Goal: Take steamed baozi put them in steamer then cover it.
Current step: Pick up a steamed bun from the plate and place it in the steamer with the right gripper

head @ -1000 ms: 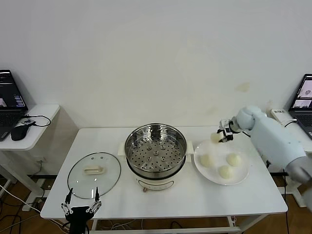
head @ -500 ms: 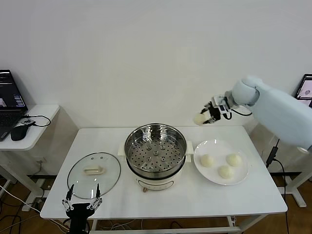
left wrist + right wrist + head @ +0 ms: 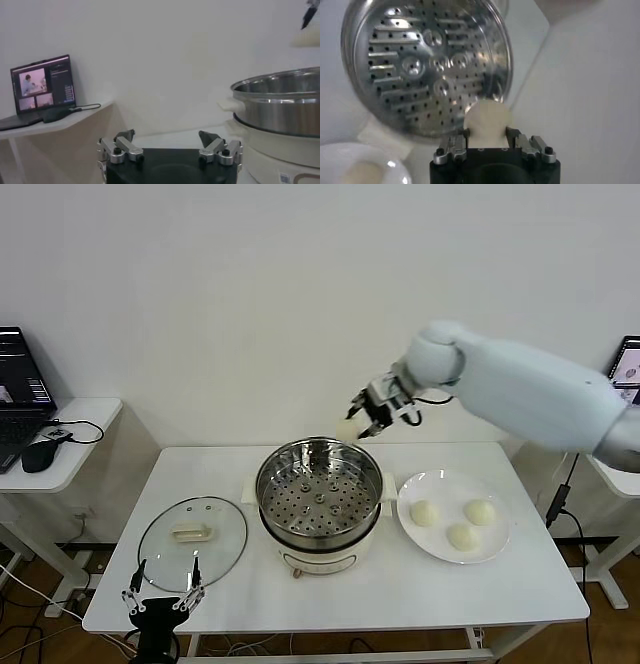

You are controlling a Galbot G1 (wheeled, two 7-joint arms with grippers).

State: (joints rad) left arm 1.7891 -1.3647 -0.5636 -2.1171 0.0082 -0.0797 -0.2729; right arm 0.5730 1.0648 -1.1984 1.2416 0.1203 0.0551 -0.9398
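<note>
We see the right pincer (image 3: 362, 424) clamped on one baozi (image 3: 347, 430), held in the air just right of centre in the head view, above the far rim of the steamer (image 3: 319, 500). The risk, as we judge it, is placement: the bun hangs over the rim rather than the perforated tray (image 3: 427, 60), so a release here could drop it onto the edge and let it roll onto the table (image 3: 520, 584) behind. The grip also catches only the sides of a soft, round bun, as the right wrist view shows, so it could slip or dent if the arm swings quickly. Three more buns (image 3: 460, 524) wait on the white plate (image 3: 500, 549) at right of centre, and the cover (image 3: 192, 541) lies flat on the table at lower left. The left pincer (image 3: 158, 602) stands wide and empty at the bottom left edge, near the cover. Compared with a second ago, the right arm has carried the bun from above the plate's far edge leftward and upward to the steamer, while the plate, cover and left pincer sit much as before.
</note>
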